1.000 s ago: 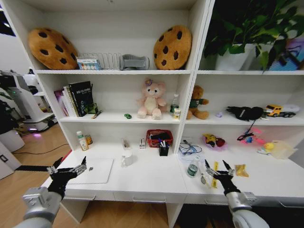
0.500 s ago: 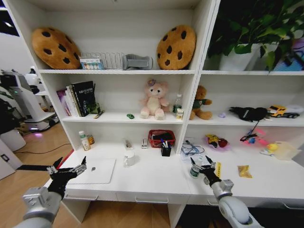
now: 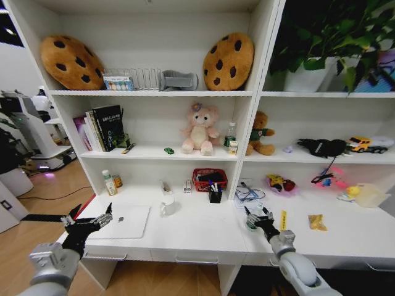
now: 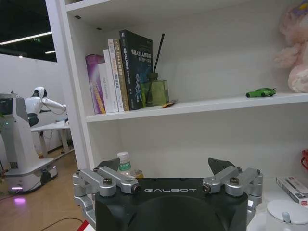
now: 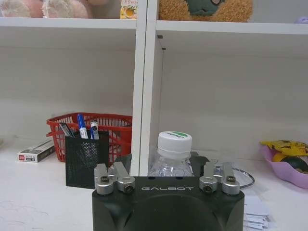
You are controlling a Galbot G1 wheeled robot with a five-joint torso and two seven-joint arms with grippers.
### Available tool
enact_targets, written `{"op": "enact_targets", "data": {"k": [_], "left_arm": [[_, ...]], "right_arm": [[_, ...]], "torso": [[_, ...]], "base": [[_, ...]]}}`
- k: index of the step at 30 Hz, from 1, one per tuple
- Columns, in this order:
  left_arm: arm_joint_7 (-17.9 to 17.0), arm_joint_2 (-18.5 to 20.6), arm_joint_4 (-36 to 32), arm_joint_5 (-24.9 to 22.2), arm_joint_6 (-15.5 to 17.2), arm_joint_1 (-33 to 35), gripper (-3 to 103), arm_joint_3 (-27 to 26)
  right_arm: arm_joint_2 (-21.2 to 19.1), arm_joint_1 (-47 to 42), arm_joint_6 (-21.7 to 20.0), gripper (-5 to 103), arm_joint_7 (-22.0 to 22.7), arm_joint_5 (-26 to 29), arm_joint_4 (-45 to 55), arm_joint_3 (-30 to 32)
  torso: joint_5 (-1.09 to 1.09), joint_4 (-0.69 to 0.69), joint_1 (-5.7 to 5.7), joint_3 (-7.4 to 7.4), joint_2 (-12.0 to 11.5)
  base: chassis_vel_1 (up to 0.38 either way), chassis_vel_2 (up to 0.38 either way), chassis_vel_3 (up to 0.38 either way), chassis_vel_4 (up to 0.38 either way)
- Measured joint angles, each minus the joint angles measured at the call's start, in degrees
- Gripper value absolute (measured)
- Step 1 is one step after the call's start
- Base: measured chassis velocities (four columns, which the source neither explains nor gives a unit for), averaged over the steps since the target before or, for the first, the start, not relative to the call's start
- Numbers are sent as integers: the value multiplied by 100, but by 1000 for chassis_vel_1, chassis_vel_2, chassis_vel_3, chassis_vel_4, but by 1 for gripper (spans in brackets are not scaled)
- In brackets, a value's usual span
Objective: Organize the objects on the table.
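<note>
The right gripper (image 3: 259,216) has slid in toward the middle of the table (image 3: 203,231) since a second ago. Back then it hung out to the right, over some small yellow bits. Now its fingers stand apart on either side of the small clear jar (image 3: 250,222). In the right wrist view the jar (image 5: 172,155), with its white cap and green mark on top, sits right between the spread fingers (image 5: 109,177), close against the gripper body. I cannot tell whether the pads actually touch it. The jar itself has not moved; it stands upright on the desk, in front of the shelf's dividing panel.

The left gripper (image 3: 87,221) has stayed where it was, hovering spread wide over the left front corner of the table, with nothing in it. The left wrist view shows its fingers (image 4: 111,179) splayed well apart.

The silver laptop (image 3: 122,222) lies closed and flat just beside the left gripper, same as before. The pens (image 3: 213,188) stand in a black mesh cup (image 5: 86,158) near the back, in front of a red basket (image 5: 103,135). A yellow strip (image 3: 283,219) and a yellow wrapper (image 3: 317,222) lie on the desk to the right of the jar. The strip was near the right gripper earlier and is now uncovered beside it.
</note>
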Motion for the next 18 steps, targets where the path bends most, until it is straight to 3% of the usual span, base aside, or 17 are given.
{"op": "enact_targets", "data": {"k": [10, 18], "left_arm": [[0, 0, 0, 0, 0, 0, 100, 0], [0, 0, 0, 0, 0, 0, 100, 0]], "right_arm": [[11, -101, 12, 33, 63, 3, 35, 61], [55, -474, 20, 28, 115, 121, 477, 324]], "torso": [[0, 0, 0, 0, 0], [1, 0, 0, 0, 0]], "base": [[0, 0, 0, 0], [0, 0, 0, 0]]}}
